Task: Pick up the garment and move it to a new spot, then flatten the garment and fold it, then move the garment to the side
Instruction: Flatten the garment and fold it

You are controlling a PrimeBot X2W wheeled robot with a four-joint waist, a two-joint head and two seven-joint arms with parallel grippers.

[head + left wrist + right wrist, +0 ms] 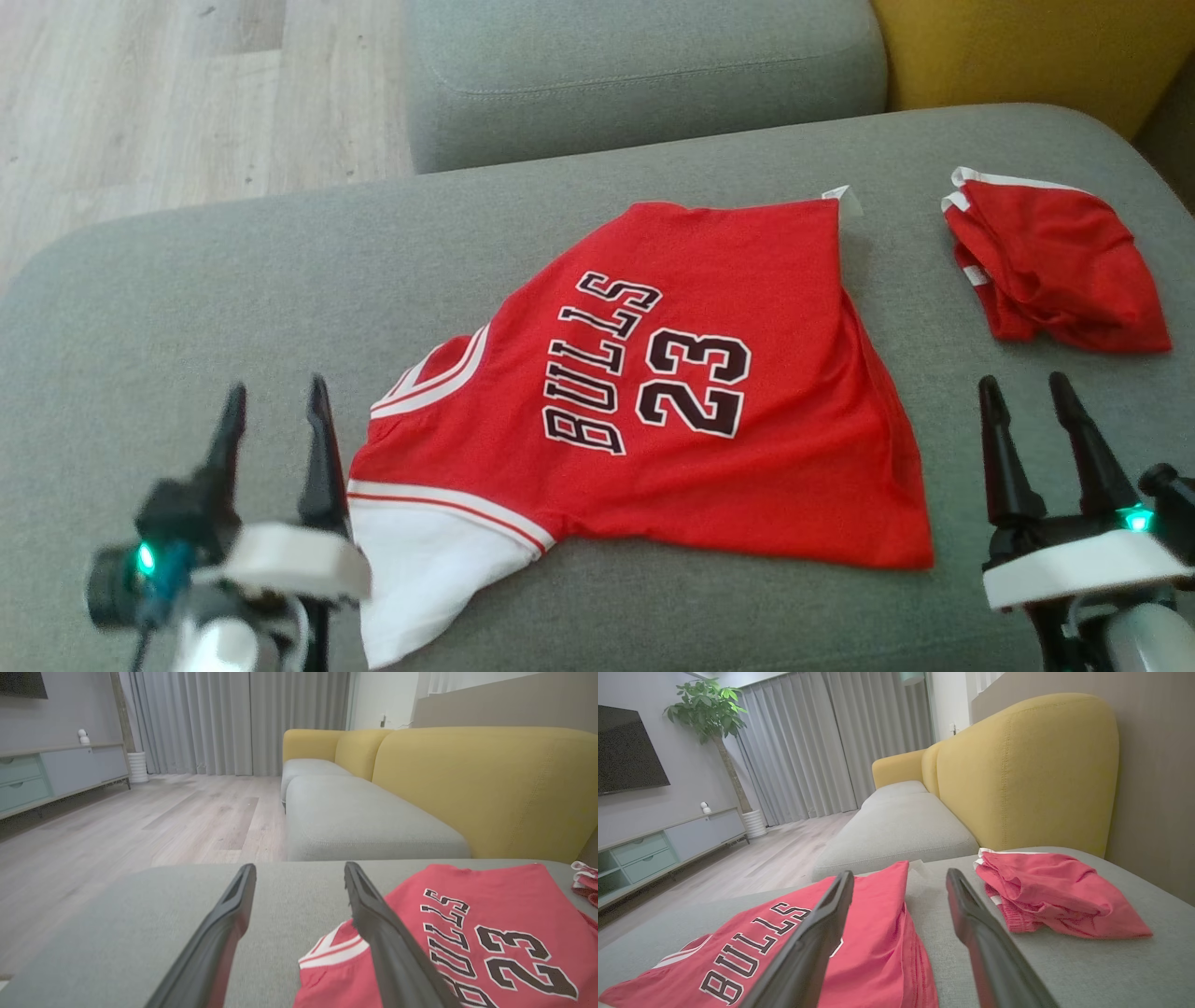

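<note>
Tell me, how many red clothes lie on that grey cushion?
2. A red basketball jersey lettered BULLS 23 lies centred on the grey fabric cushion; a smaller crumpled red garment with white trim lies apart, further right. Anything underneath is hidden.

Left gripper (276, 397) and right gripper (1024, 385) both point forward, well apart, each with its two dark fingers spread wide and holding nothing.

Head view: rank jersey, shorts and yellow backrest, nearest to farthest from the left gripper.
1. Jersey, just right of the left gripper.
2. Shorts, across on the right.
3. Yellow backrest, beyond the shorts, top right.
</note>
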